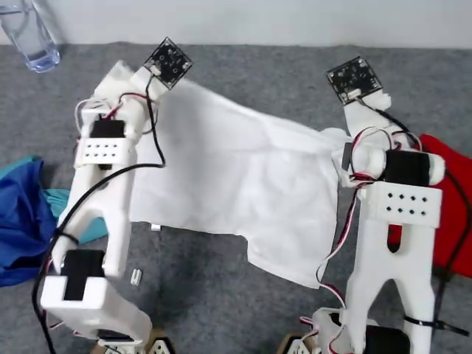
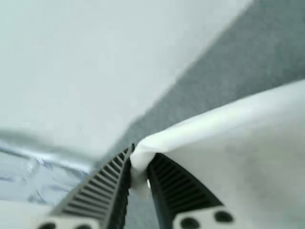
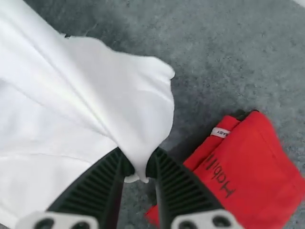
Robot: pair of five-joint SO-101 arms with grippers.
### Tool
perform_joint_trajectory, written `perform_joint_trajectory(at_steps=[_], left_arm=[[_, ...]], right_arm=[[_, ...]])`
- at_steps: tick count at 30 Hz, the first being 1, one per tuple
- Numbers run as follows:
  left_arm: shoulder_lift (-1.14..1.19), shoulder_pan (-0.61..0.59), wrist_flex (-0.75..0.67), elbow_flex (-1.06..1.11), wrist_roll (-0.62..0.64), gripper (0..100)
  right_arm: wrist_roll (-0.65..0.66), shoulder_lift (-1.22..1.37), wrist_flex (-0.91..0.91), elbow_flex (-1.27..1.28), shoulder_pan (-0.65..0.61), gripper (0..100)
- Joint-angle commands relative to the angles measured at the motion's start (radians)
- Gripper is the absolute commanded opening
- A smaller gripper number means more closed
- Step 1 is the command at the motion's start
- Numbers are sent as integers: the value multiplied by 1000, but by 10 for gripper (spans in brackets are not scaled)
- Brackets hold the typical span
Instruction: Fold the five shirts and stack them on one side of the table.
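left wrist view: left gripper (image 2: 139, 163) clamped on white shirt (image 2: 238, 157); right gripper (image 3: 138, 166) pinches it too.

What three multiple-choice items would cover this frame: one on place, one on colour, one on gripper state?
1. Where does the red shirt lie?
A. Under a blue shirt
B. On the table, beside the right arm
C. Next to a clear bottle

2. What colour is the table surface?
A. Grey
B. Brown
C. Yellow

3. What state is the left gripper in?
A. Open over bare table
B. Shut on the white shirt
C. Shut on a blue shirt

Key:
1 B: the high view shows the red shirt on the table just outside the right arm.
2 A: bare grey shows all around the white shirt.
3 B: in the left wrist view its fingers pinch a fold of white cloth.
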Motion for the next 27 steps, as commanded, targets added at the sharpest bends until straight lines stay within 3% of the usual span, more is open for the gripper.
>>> perform_joint_trajectory(at_steps=[1,10,18,27], left_arm=[[18,-2,-101,-59,2,13],[-15,-80,104,147,-270,13],[-203,-107,112,484,-446,13],[-423,-123,112,740,-463,13]], right_arm=[[5,-36,-21,-2,27,9],[75,-47,61,187,35,9],[86,-47,108,310,33,9],[150,-48,305,321,33,9]])
